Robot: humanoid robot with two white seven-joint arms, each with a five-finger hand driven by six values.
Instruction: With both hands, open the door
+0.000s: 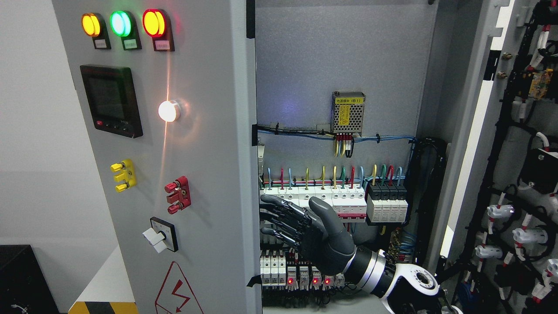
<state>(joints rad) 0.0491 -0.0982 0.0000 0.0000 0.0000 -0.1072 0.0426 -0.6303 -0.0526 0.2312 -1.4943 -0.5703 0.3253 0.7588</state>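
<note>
- The right hand (301, 229) comes in from the lower right on a black-and-white forearm and sits inside the open cabinet, in front of the breaker rows.
- Its fingers (279, 209) are stretched out and slightly spread toward the picture's left, reaching to the inner edge of the left door (205, 174) — whether they touch that edge cannot be told; they clasp nothing.
- The left door is swung toward the camera, showing its grey face with three lit lamps (yellow, green, red) (122, 24), a dark display panel (111, 100), a glowing white button (168, 111), yellow and red terminals, and a rotary switch (160, 235).
- The right door (475, 131) stands wide open at the picture's right — its inner side carries black cable bundles.
- Inside, a small power supply (348, 113) hangs above the wired breakers (331, 198).
</note>
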